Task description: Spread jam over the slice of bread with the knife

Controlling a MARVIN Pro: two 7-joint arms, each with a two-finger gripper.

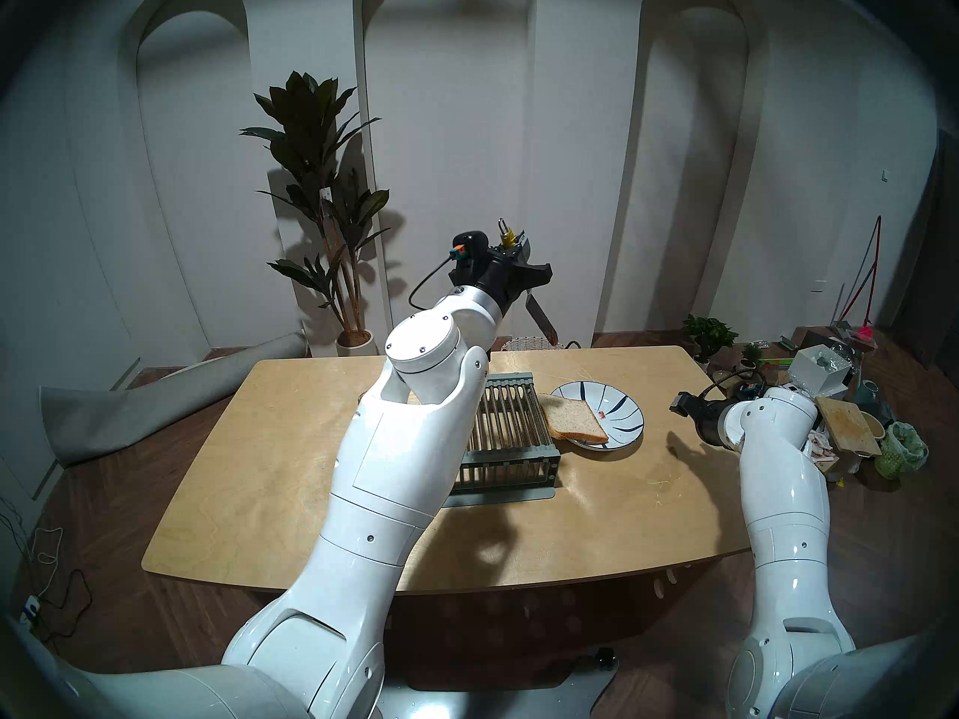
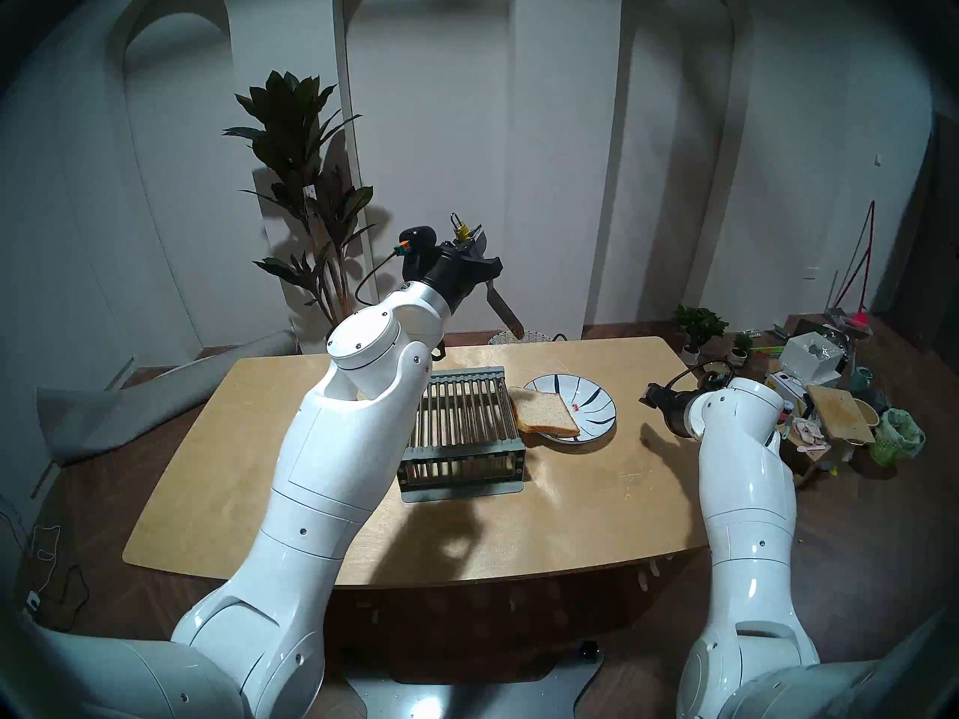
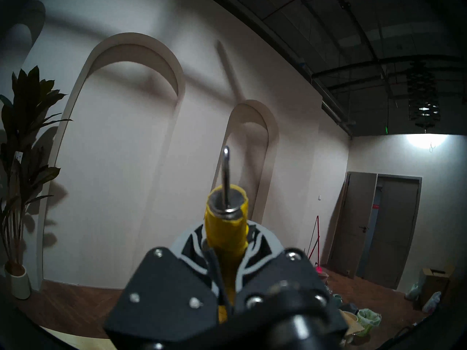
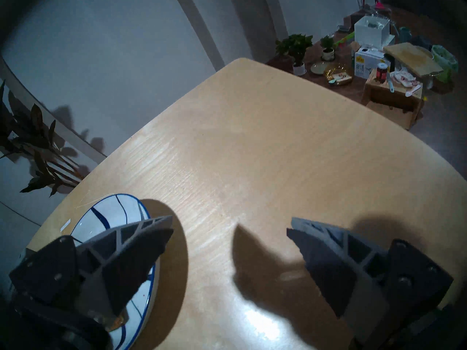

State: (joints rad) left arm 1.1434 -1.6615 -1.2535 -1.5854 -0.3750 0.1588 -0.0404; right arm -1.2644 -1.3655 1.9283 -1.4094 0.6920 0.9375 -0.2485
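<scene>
The left end effector [image 1: 511, 251] is gripping the knife [image 1: 539, 316] by its yellow handle, high above the table's [image 1: 270, 474] far edge. The slice of bread [image 1: 573, 417] is lying bare, overhanging its plate [image 1: 622, 409] near the table's middle. The right end effector [image 4: 230, 230] is hanging open and empty. Spreading is looking unstarted.

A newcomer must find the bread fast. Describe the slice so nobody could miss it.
On the wooden table, look right of the grey rack to the white plate with blue stripes. The slice of bread lies on the plate's left side, overhanging its rim toward the rack. It is the only square, speckled light-brown thing there.
</scene>
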